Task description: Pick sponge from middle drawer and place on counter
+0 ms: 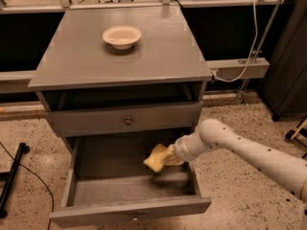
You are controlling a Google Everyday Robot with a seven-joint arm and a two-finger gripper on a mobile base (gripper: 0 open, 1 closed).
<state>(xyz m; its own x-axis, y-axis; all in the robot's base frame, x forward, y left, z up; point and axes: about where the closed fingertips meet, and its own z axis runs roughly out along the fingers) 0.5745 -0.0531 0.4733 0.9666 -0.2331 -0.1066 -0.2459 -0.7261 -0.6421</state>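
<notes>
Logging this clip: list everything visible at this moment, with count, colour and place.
pale-yellow foam sponge: one, pale yellow, held above the open drawer's floor, right of centre
deep gray wooden middle drawer: one, gray, pulled open, lowest on the cabinet
flat gray wooden counter: one, gray, cabinet top
round cream bowl: one, cream, on the counter toward the back
shallow gray drawer front with round metal knob: one, gray, above the open drawer
white cable: one, white, hanging behind the cabinet, right
black stand: one, black, floor at left
white robot arm: one, white, reaching in from the right
end effector: one, inside the drawer, closed on the sponge
</notes>
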